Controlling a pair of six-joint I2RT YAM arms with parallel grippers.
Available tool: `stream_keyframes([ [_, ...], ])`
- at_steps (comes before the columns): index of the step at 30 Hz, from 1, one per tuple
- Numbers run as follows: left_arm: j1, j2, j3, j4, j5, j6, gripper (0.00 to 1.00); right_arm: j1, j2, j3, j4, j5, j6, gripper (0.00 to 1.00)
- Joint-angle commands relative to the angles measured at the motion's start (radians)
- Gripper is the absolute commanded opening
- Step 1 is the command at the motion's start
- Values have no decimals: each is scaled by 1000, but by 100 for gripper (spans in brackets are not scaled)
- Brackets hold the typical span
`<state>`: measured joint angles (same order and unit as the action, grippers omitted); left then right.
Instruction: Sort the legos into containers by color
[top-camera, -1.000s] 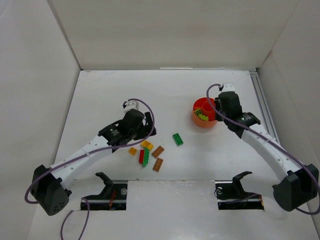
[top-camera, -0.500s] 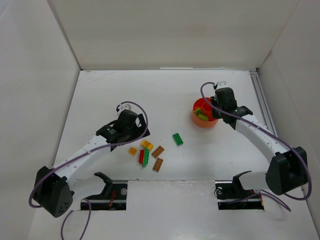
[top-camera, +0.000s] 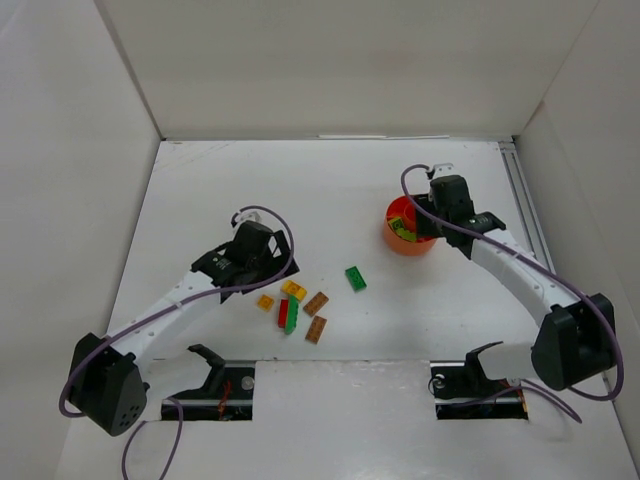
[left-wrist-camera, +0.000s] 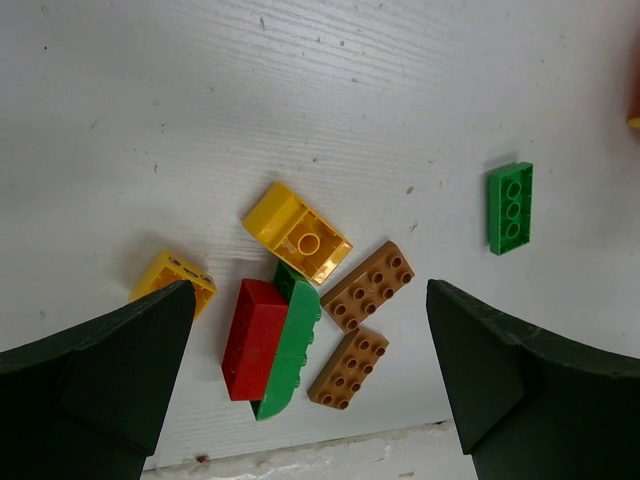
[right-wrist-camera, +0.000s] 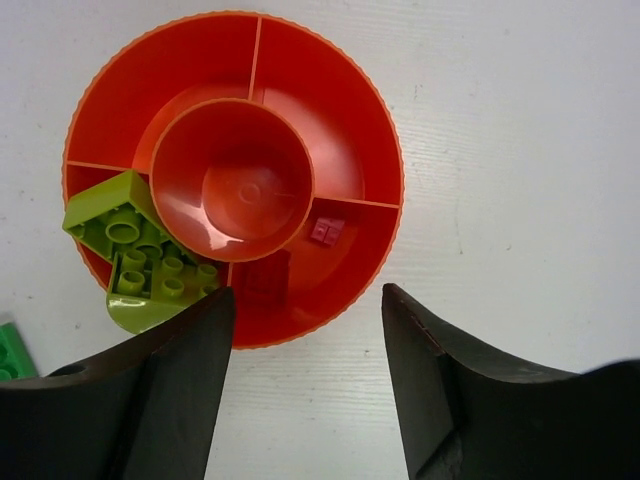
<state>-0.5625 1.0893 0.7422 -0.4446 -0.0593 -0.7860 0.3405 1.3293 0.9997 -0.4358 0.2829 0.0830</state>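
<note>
Under the left gripper (left-wrist-camera: 308, 320), whose jaws stand wide open and hold nothing, a cluster of legos lies on the white table (left-wrist-camera: 200, 100): a yellow brick (left-wrist-camera: 297, 232), an orange-yellow brick (left-wrist-camera: 172, 281), a red brick (left-wrist-camera: 253, 338) touching a green brick (left-wrist-camera: 296, 350), and two brown bricks (left-wrist-camera: 368, 285). A second green brick (left-wrist-camera: 510, 207) lies apart, to the right. The right gripper (right-wrist-camera: 305, 300) hangs above the orange-red bowl (right-wrist-camera: 330, 110), only partly open and empty. Two lime bricks (right-wrist-camera: 140, 250) sit in one outer compartment (small red pieces (right-wrist-camera: 325, 232) lie in the neighbouring one, hard to make out).
</note>
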Motion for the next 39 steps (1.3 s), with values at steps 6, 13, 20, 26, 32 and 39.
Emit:
stream_keyframes([
  [6,13,-98,-53,-6,24,-27,100,199,-154,31,25,44,-91,69],
  [13,13,-137,-83,-34,46,-61,100,376,-133,10,38,-10,-100,71],
  [20,13,-180,-70,-164,-26,-172,100,535,-27,-1,97,-163,-55,71],
  [26,22,-284,-32,-253,-120,-259,100,797,154,49,178,-217,-120,72],
  [32,23,-397,25,-344,-191,-332,100,880,297,60,290,-355,-39,72],
  [39,23,-509,13,-344,-191,-332,100,931,415,140,292,-285,153,72],
])
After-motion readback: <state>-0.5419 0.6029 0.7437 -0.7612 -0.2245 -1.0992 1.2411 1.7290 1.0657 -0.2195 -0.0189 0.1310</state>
